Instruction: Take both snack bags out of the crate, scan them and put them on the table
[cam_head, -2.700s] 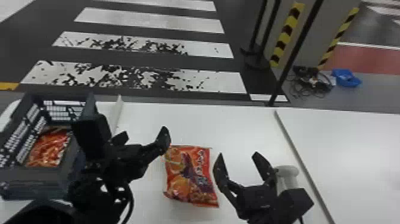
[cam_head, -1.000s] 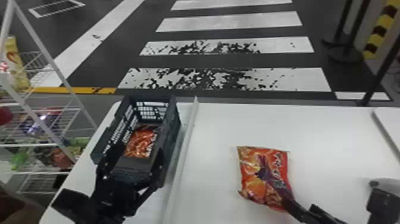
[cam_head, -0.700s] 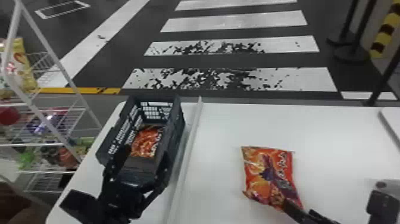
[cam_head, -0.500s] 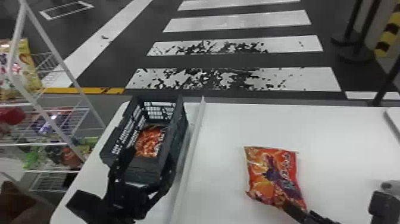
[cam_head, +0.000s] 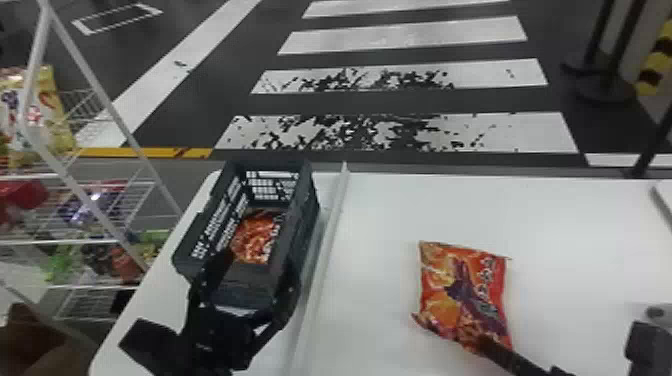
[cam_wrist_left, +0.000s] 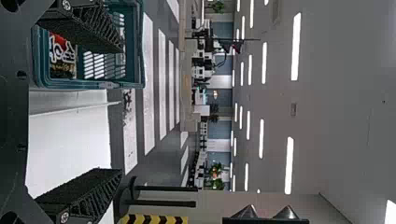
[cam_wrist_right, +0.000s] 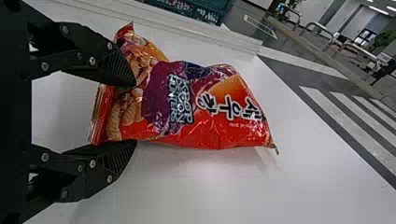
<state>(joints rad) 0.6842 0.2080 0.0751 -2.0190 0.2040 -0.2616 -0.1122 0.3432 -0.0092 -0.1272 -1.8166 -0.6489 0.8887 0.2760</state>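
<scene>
1. Orange-red snack bag on table, long axis running outward from right gripper, whose fingers we see spread around its near end.
2. Glossy crinkled film; rigid slatted crate.
3. Left gripper spread; second bag beyond it, inside crate.
4. Right wrist view gives us ribbed pads.

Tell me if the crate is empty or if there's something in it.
Not empty: through the open top of the crate, a red-orange snack bag shows inside.

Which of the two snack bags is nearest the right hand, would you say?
The snack bag lying on the white table; the other bag lies inside the crate, farther off.
</scene>
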